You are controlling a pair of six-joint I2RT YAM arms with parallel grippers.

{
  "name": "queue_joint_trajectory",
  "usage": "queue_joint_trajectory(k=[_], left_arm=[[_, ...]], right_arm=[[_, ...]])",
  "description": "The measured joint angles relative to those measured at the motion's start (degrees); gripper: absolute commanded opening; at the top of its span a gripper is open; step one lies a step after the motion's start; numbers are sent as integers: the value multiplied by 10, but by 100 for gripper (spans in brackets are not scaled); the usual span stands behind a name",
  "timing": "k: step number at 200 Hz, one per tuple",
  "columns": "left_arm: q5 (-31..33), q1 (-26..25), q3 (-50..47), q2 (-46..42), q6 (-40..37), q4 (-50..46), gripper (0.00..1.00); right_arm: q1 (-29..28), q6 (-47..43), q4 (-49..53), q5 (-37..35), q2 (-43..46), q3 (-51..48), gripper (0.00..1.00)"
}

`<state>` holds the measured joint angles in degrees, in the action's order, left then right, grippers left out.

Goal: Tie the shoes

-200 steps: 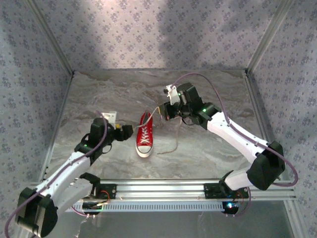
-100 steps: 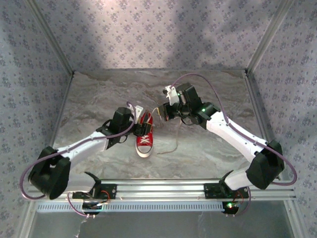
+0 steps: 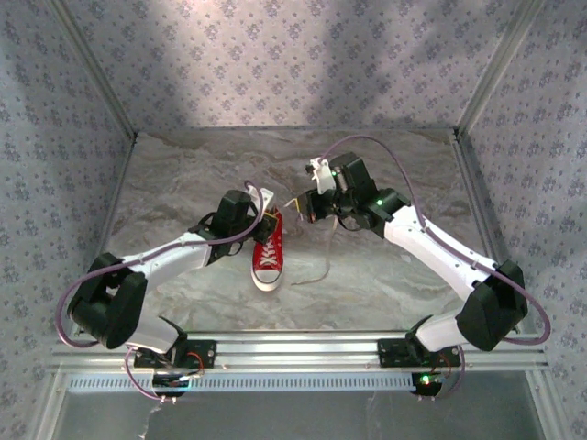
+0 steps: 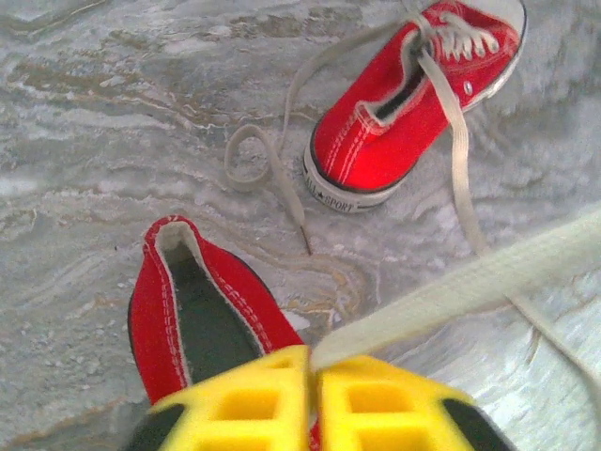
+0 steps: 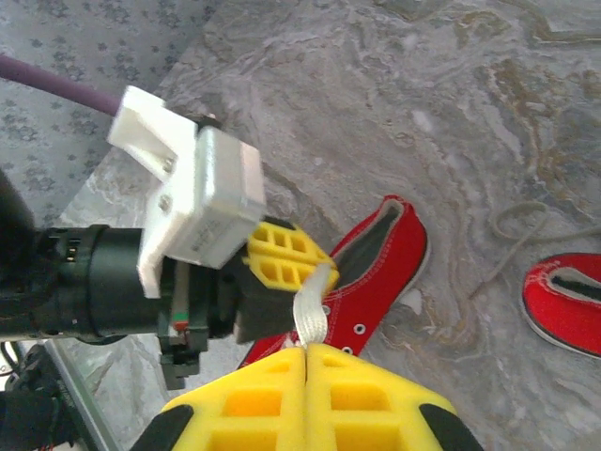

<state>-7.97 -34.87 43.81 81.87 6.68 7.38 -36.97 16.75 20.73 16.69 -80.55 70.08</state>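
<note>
One red shoe (image 3: 267, 249) with a white toe cap lies in mid-table, toe toward the arms. My left gripper (image 3: 266, 213) hovers over its heel end, shut on a white lace (image 4: 470, 282) that stretches off to the right. That shoe's opening (image 4: 202, 319) is right below the left gripper (image 4: 312, 362). My right gripper (image 3: 305, 207) is just to the right, and the right gripper (image 5: 307, 349) is shut on the same lace (image 5: 315, 310), a short way from the left gripper's yellow fingers (image 5: 282, 256). The second shoe (image 4: 404, 113) lies beyond, its laces untied.
A loose lace end (image 3: 321, 261) trails on the marble tabletop to the right of the near shoe. Another slack loop of lace (image 4: 258, 164) lies beside the far shoe. Patterned walls close in the table on three sides.
My left arm swung in from the shoe's left to above its heel end, and its gripper went from open to shut on the lace. The right arm barely moved.
</note>
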Motion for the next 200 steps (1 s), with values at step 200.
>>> queue_joint_trajectory(k=[200], left_arm=[[-47, 62, -30, -41, 141, -30, 0]], right_arm=[[-66, -8, 58, -84, -156, 8, 13]])
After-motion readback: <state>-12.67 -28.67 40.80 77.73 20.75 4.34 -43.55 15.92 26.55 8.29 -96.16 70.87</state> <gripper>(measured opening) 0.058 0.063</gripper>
